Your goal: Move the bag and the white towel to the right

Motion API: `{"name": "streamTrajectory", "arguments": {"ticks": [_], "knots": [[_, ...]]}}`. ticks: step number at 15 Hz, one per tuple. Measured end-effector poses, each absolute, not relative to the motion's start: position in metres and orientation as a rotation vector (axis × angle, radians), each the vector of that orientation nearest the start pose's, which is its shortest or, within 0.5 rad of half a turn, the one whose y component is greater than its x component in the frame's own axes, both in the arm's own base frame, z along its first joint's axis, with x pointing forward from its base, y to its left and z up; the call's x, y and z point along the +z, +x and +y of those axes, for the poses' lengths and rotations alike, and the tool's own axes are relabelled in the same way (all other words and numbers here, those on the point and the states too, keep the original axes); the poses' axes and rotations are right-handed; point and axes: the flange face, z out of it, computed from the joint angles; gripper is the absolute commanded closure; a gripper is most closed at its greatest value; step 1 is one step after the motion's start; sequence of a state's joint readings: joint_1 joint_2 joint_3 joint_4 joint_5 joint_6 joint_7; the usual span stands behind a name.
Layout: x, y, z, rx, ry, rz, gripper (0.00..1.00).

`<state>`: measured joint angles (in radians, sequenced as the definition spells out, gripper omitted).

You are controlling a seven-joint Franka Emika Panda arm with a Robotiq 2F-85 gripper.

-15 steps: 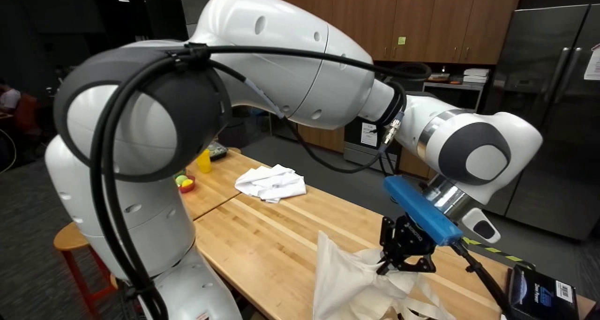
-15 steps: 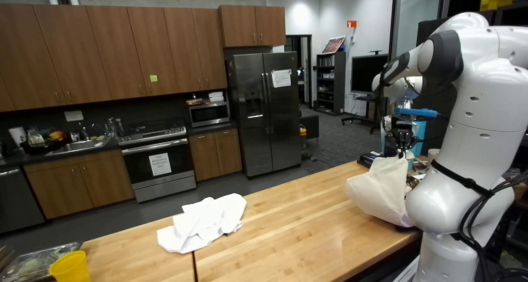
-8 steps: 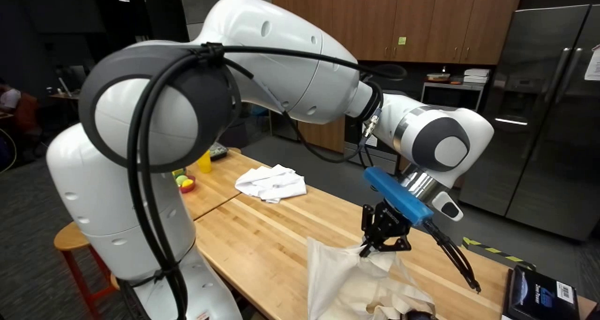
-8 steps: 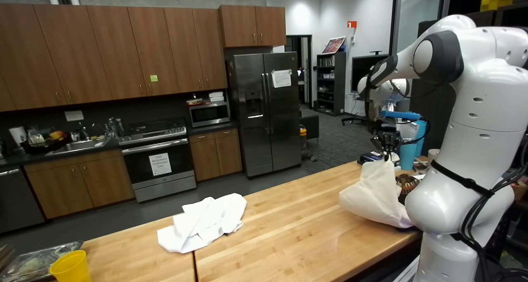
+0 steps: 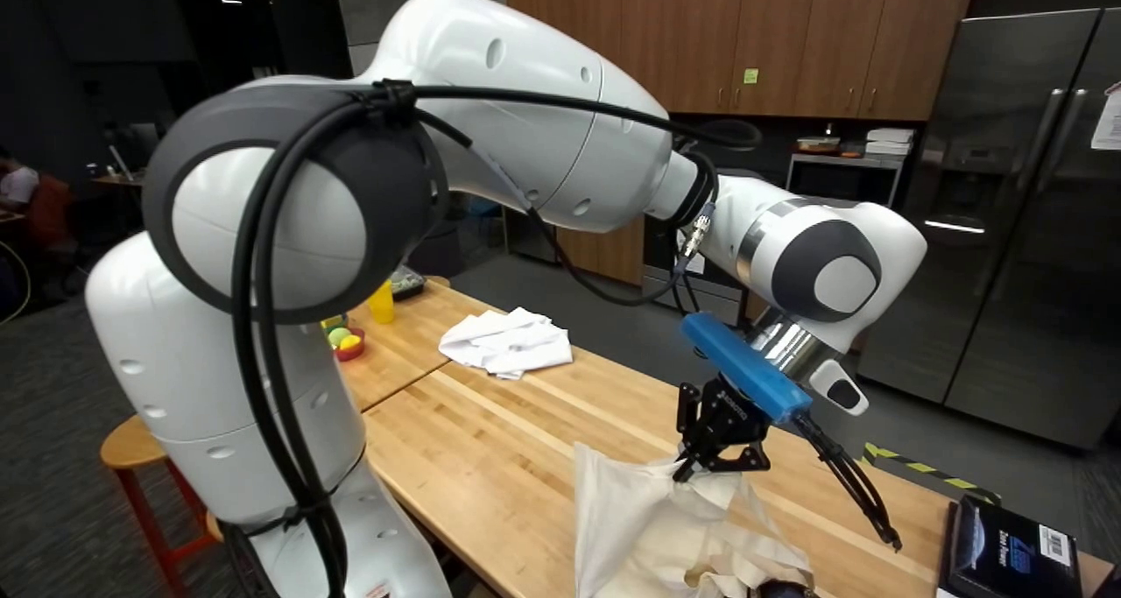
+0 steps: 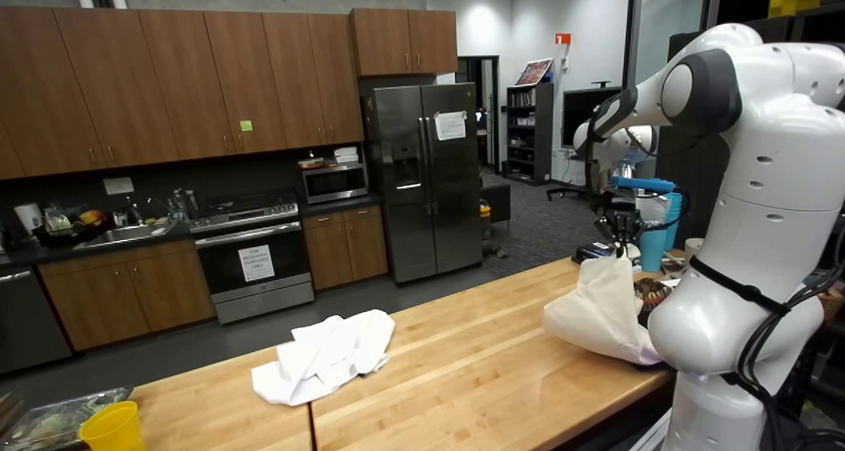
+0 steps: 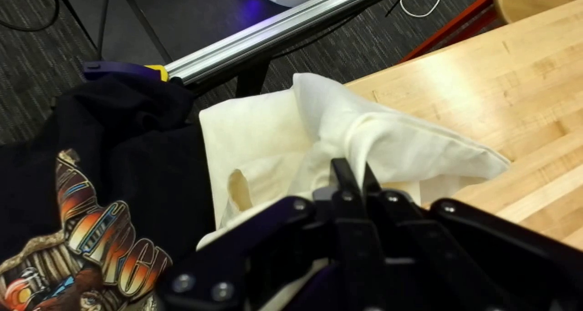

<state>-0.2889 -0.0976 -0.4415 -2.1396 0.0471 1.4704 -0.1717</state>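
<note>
While its fingers stand nearly together, the gripper (image 7: 354, 170) pinches a thin fold of the bag (image 6: 597, 312), the cloth peaked beneath it above the wooden table (image 6: 475, 372). The bag's lower part rests at the table end beside the robot arm (image 6: 779, 180), whose white body hides one end of it in an exterior view. Crowding the bag most closely is a black cloth (image 7: 168, 183) with a colourful print; in the wrist view its edge meets the bag's, though which overlaps the other cannot be told. At the table's corner lies a black box (image 5: 990, 537), and blue-green containers (image 6: 652, 251) stand past the bag. A purple-and-yellow clamp (image 7: 114, 69) sits at the end of a metal rail (image 7: 273, 31) just off the table's edge.

The white towel (image 6: 330, 358) lies crumpled well apart from the bag, over a seam (image 6: 311, 428) in the table, with a stretch of wood between the two cloths. Farther along stand a yellow cup (image 5: 382, 303) and, just beside it, a dark tray (image 5: 409, 291) with a clear cover; a red bowl (image 5: 354, 355) of round yellow and green things (image 5: 350, 341) is near the cup. A round stool (image 5: 131, 445) shows beside the arm's base.
</note>
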Motion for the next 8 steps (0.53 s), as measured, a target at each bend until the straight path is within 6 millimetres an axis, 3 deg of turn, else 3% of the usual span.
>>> {"name": "streamTrajectory", "arguments": {"ticks": [1,3,4,6,8], "knots": [[0.413,0.336,-0.297,0.682,-2.626,0.746,0.71],[0.413,0.336,-0.297,0.687,-2.63,0.75,0.6],[0.414,0.336,-0.296,0.69,-2.641,0.751,0.79],[0.42,0.337,-0.294,0.695,-2.674,0.754,0.65],[0.426,0.338,-0.291,0.683,-2.688,0.752,0.6]]}}
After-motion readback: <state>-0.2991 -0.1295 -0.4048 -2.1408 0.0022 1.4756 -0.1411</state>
